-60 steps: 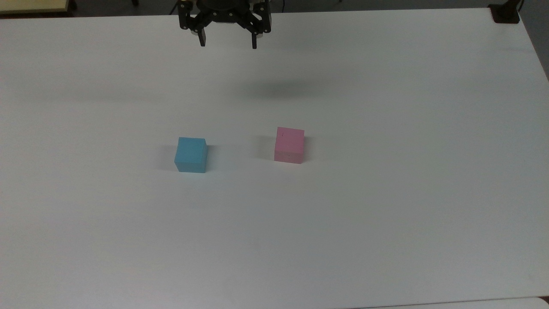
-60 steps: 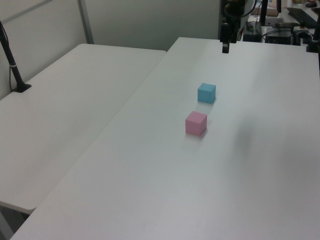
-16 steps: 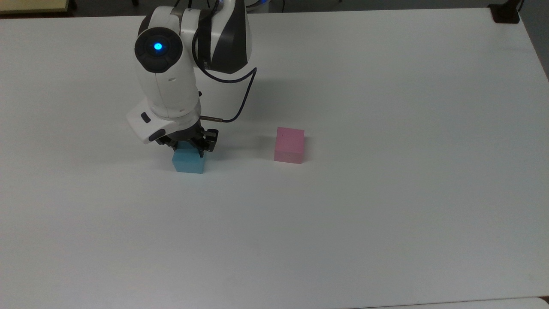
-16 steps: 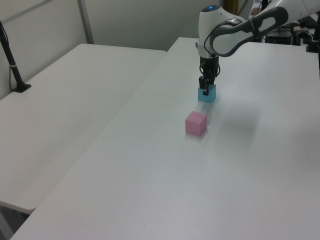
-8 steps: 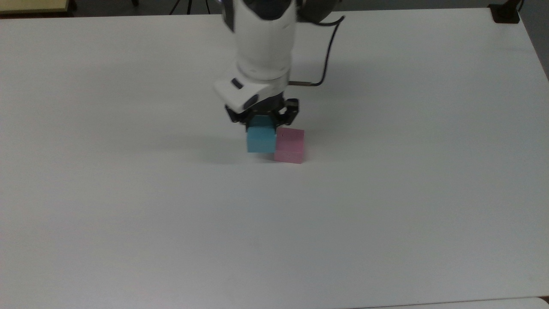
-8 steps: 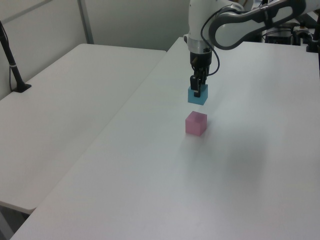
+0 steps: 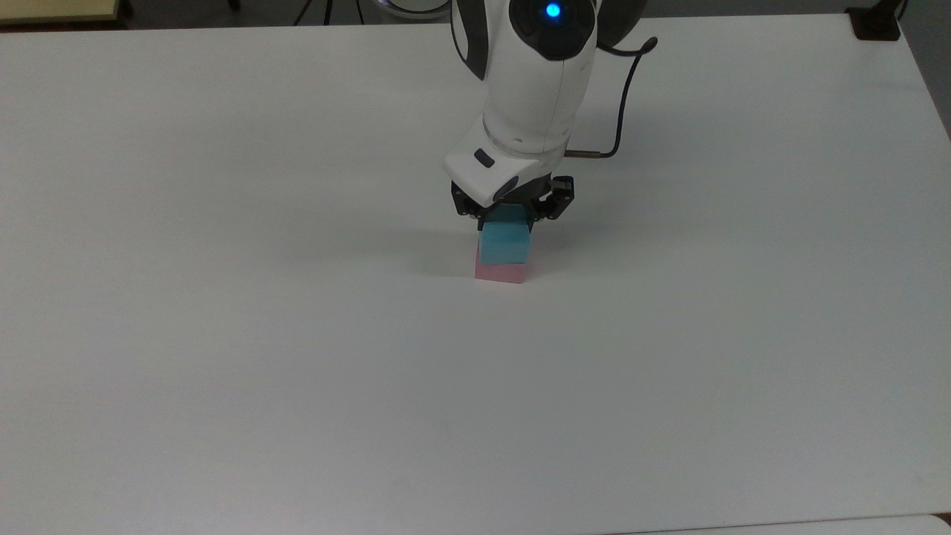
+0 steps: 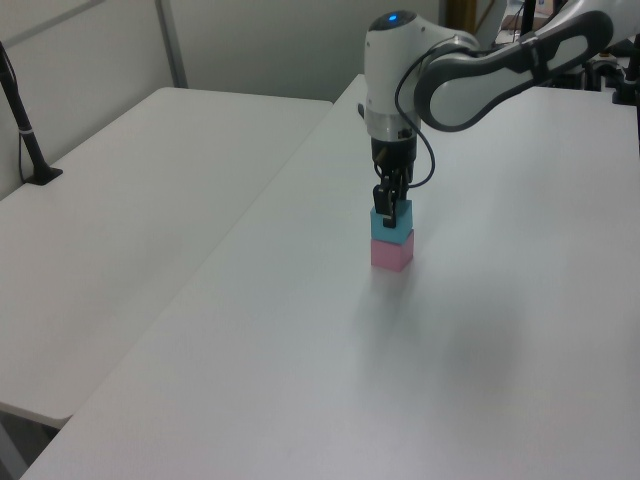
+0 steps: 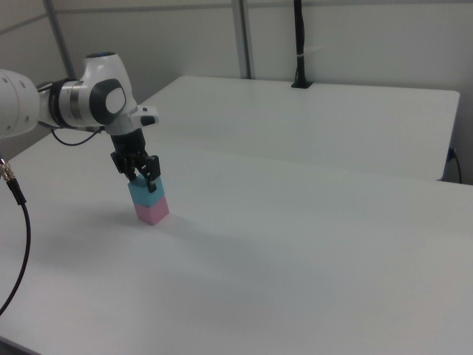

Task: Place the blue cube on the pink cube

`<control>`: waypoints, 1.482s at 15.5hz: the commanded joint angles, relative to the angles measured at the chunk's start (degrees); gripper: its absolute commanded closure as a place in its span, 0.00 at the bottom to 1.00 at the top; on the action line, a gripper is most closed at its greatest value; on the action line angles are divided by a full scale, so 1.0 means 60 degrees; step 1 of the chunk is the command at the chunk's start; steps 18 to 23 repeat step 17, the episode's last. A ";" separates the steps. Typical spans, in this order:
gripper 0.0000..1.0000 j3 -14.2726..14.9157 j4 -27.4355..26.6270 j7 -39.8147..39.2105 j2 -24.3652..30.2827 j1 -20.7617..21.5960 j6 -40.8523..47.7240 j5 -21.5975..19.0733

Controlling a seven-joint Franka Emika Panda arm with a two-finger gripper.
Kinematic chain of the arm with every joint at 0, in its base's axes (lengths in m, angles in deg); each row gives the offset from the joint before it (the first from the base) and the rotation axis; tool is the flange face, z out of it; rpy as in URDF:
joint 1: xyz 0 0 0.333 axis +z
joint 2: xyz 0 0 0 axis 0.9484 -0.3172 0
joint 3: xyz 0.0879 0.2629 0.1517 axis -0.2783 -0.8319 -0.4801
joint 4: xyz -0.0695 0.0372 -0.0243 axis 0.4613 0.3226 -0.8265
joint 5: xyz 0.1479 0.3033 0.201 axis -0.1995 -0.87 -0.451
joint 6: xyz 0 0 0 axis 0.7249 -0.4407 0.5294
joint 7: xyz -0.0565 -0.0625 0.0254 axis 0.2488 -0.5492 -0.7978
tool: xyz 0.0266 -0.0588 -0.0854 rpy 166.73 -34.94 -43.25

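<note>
Right now the small light-blue matte cube (image 7: 505, 243) sits directly under the arm's black two-finger pincer (image 7: 507, 215), whose fingers are opening at its upper part, one on either side. Straight beneath that again is the small pale pink matte cube (image 8: 391, 254), and from where I stand the blue one appears to rest flush on its top face; in the left view and the right view the two read as one neat column with no gap I can make out between them. Their edges look lined up, with only a thin pink strip showing below the blue in the top view.

So what matters for the next move is purely vertical: the pincer is above, the blue cube is between its fingers, and the pink cube is under both. A cube has no long axis to worry about, and a single arm does the work. My guess is that the stacking is all but finished and what remains is to finish letting go and rise straight up, without dragging the top cube sideways.

Everything stands on a broad, plain white table (image 7: 223, 371), matte and bare around the stack. A second white table (image 8: 130, 200) lies alongside it, with a black post (image 9: 299, 44) standing at its far edge and pale partition walls (image 9: 355, 44) behind.
</note>
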 commanded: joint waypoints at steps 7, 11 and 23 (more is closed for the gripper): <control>0.00 0.0179 -0.0032 0.0068 0.1508 0.0000 0.1075 0.0084; 0.00 0.0253 -0.0148 -0.0499 0.2724 -0.0672 0.2450 -0.0048; 0.00 0.0282 -0.0471 -0.1690 0.3532 -0.1450 0.3172 -0.0546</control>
